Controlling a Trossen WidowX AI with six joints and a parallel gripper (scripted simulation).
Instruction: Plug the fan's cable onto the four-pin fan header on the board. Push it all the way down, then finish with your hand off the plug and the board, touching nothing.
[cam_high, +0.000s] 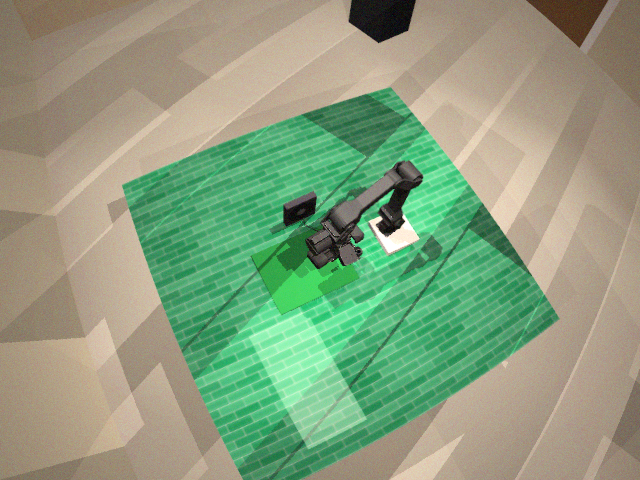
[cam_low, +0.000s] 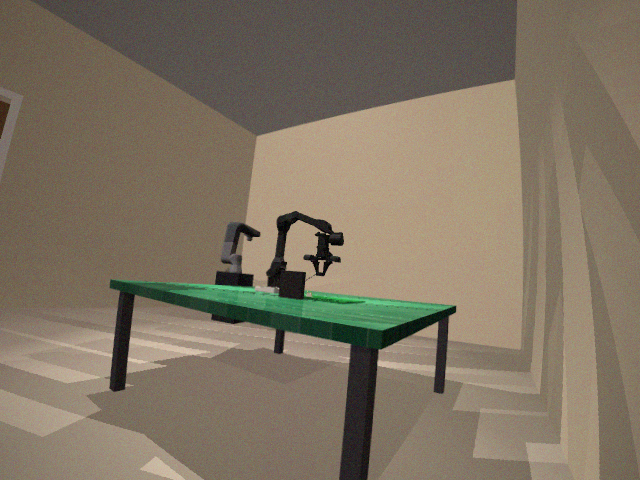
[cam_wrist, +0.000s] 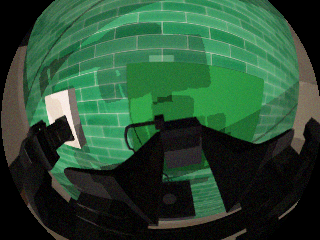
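My gripper (cam_low: 321, 273) (cam_wrist: 180, 133) is shut on the fan's plug (cam_wrist: 181, 146), a dark block between the fingertips in the wrist view. It holds the plug in the air, well above the bright green board (cam_high: 294, 294) (cam_low: 343, 299) (cam_wrist: 232, 100). The thin dark cable (cam_wrist: 127, 136) loops out to the left of the plug. The black square fan (cam_high: 299, 208) (cam_low: 292, 285) (cam_wrist: 184, 192) stands upright beside the board. A small pale thing (cam_low: 308, 293) by the board in the exterior view may be the header; I cannot tell. The arm hides that part in the top view.
The arm's pale base plate (cam_high: 397, 242) (cam_wrist: 61, 107) lies on the green brick-patterned table (cam_high: 413, 330) (cam_low: 248, 310), to the side of the board. A pale rectangle (cam_high: 310, 382) shows on the table beyond the board. A grey arm (cam_low: 228, 250) on a black stand is behind the table.
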